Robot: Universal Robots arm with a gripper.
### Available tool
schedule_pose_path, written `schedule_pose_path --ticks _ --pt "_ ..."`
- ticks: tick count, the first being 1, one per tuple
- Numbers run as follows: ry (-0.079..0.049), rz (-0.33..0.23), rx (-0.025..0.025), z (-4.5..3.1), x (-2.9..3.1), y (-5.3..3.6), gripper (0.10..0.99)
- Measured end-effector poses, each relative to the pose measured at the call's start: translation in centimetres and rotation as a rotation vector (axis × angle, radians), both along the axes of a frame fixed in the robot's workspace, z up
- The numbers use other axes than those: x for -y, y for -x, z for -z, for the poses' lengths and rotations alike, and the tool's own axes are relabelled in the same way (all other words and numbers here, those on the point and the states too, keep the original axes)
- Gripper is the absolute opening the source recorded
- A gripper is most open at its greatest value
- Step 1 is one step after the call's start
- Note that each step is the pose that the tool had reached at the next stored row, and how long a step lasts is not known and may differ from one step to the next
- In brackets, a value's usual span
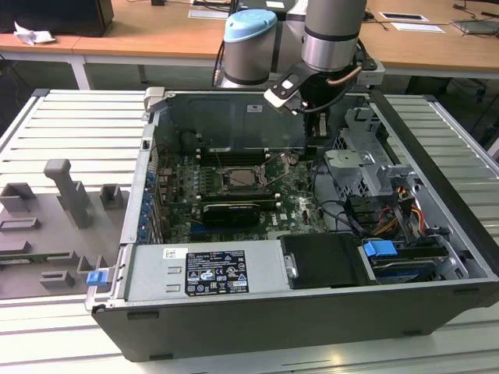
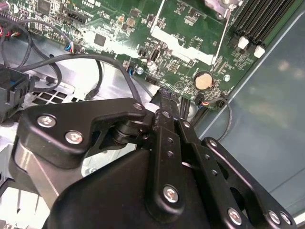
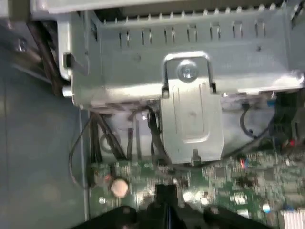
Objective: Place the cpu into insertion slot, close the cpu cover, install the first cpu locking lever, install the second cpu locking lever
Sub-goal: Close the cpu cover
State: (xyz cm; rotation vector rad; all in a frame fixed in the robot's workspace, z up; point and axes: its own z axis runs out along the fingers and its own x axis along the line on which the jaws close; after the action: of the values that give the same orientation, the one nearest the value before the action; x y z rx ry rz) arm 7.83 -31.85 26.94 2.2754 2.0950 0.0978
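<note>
One dark square insertion slot lies flat, facing up, in the green motherboard, lower than the pincer and off toward the exterior view's left. Pincer's pinched closed, hanging near the metal drive cage.

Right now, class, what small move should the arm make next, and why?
Probably shift the gripper toward the exterior view's left: it hangs beside the metal cage, off to that view's right of the insertion slot, not above it.
</note>
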Motion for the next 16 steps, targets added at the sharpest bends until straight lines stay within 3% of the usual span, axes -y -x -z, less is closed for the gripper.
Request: schedule_pose_path --ticks 12,16 --pt "0.0 0.0 -0.0019 0.0 0.0 -1.41 0.106" --pt "0.0 0.0 -0.0011 0.06 0.0 -0.5 0.106"
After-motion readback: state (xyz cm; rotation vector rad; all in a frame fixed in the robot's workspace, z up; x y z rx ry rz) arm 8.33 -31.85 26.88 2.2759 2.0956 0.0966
